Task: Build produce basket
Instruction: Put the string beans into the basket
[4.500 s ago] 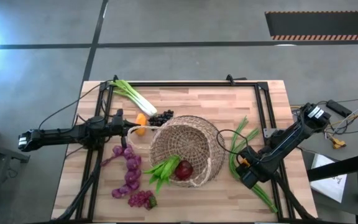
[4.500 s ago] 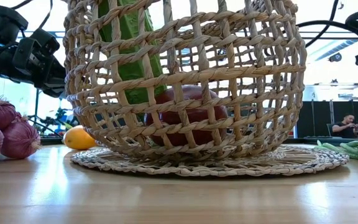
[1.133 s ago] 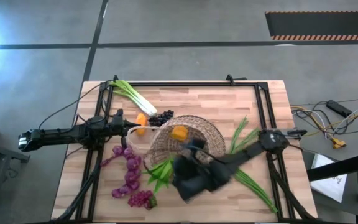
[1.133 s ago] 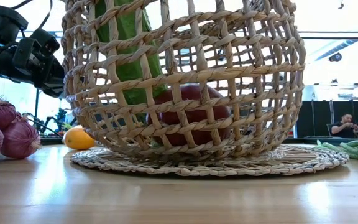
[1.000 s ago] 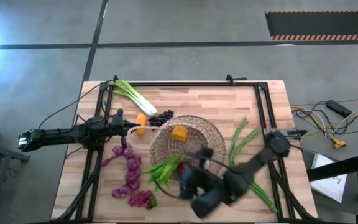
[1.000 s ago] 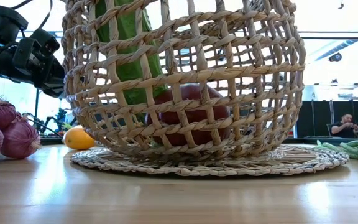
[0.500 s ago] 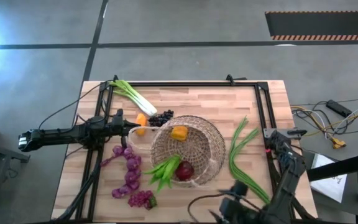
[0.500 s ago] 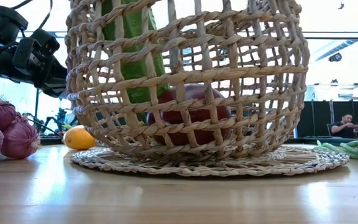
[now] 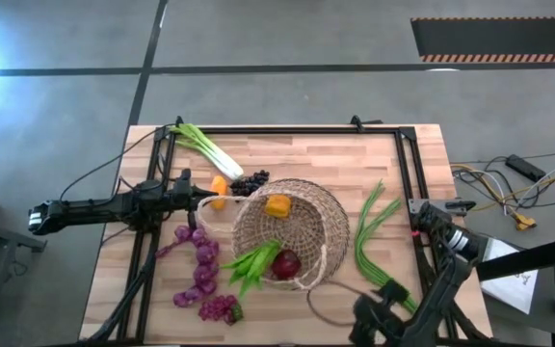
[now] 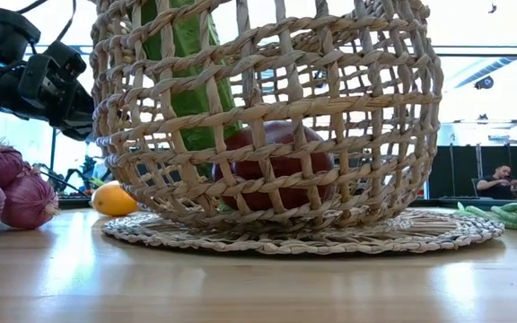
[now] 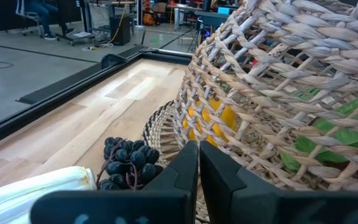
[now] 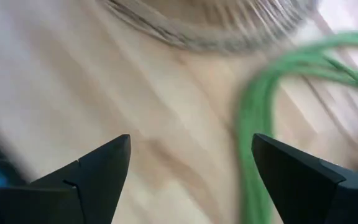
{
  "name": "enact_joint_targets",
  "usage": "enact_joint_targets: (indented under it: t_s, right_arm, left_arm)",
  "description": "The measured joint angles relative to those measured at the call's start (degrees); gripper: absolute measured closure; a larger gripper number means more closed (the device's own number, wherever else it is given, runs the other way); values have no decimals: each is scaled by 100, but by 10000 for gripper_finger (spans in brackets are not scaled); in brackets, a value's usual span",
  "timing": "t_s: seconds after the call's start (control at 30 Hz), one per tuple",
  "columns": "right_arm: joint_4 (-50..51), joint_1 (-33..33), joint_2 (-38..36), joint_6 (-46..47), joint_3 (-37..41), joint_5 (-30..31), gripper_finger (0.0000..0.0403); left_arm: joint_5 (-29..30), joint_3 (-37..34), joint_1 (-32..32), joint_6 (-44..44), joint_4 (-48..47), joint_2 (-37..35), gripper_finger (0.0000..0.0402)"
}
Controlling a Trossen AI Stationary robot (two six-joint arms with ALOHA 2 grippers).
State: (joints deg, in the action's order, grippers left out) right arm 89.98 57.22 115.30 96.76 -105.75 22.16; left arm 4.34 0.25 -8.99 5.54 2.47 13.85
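**Operator:** Where do you stand, and what could go wrong?

**Me:** My right claw point(image 12: 190, 165) hangs over the table's near right edge, fingers spread, nothing between them. Its target seems to be the long green leaves point(image 9: 369, 241) to the right of the wicker basket point(image 9: 330, 226). They are thin and lie flat on the wood, so I judge the fingers could scrape the boards or lift only one strand. My left claw point(image 11: 198, 163) is shut and empty, nose against the basket's left wall; a push there could shift the basket. Inside it lie a red apple point(image 9: 286, 263), an orange piece point(image 9: 277, 205) and green leaves.

**Operator:** And the surroundings?

**Me:** A pale butcher-block table point(image 9: 297, 154) in a black frame, grey concrete floor, cables to the right. Leek point(image 9: 205, 146), dark grapes point(image 11: 127, 163) and purple bunches point(image 9: 200, 270) remain at the left.
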Motion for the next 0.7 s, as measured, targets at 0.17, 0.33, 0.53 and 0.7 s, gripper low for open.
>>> enact_joint_targets:
  t_s: [0.17, 0.33, 0.53, 0.7]
  right_arm:
    - [-264, -30, -712, 441, 1423, -452, 78]
    - [-1427, -195, -1925, 590, 2955, -332, 79]
    - [-2854, -646, -2873, 116, 4556, -121, 79]
    - [-3545, -1051, -3036, -279, 5282, -125, 79]
  left_arm:
    - [0, 0, 0, 2, 3, -2, 402]
    - [0, 0, 1, 2, 1, 0, 402]
    - [2, 0, 2, 0, 1, 0, 402]
    - [0, 0, 0, 0, 1, 0, 402]
